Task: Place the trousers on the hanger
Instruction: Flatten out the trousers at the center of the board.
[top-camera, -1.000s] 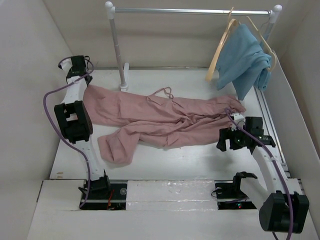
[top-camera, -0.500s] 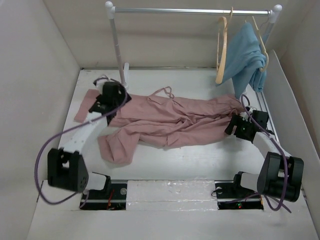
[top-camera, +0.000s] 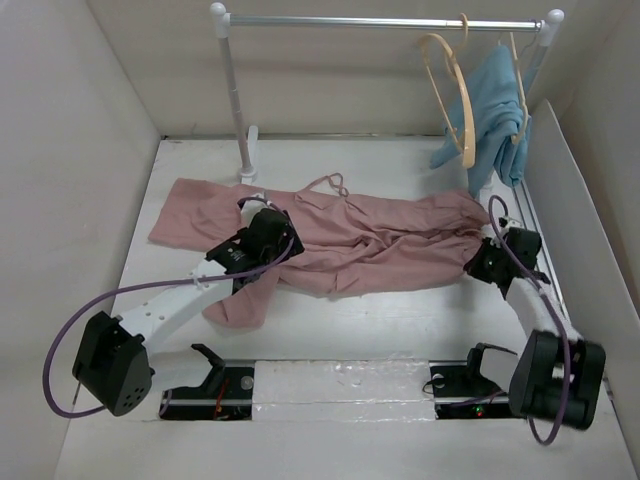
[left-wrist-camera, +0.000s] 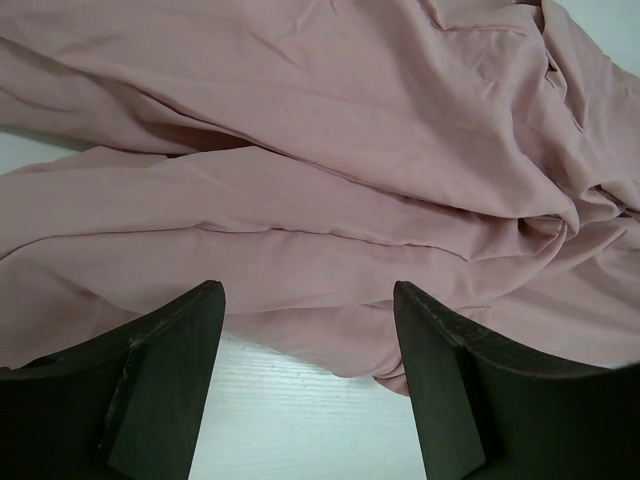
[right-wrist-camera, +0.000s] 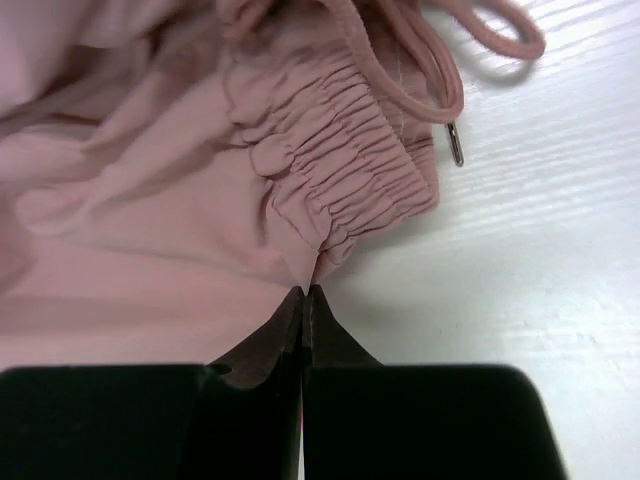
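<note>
The trousers (top-camera: 340, 235) lie spread across the worktop (top-camera: 400, 320), crumpled through the middle. Over their left-middle part hovers the left end effector (left-wrist-camera: 310, 300), its fingers spread with nothing between them and pink folds beneath. At their right end the right end effector (right-wrist-camera: 303, 292) is pressed together, pinching the edge of the gathered band near the drawstring (right-wrist-camera: 420, 70). Beyond that same end the hanger (top-camera: 464, 120) hangs on the rail (top-camera: 340, 21), beside a blue garment (top-camera: 495, 90).
</note>
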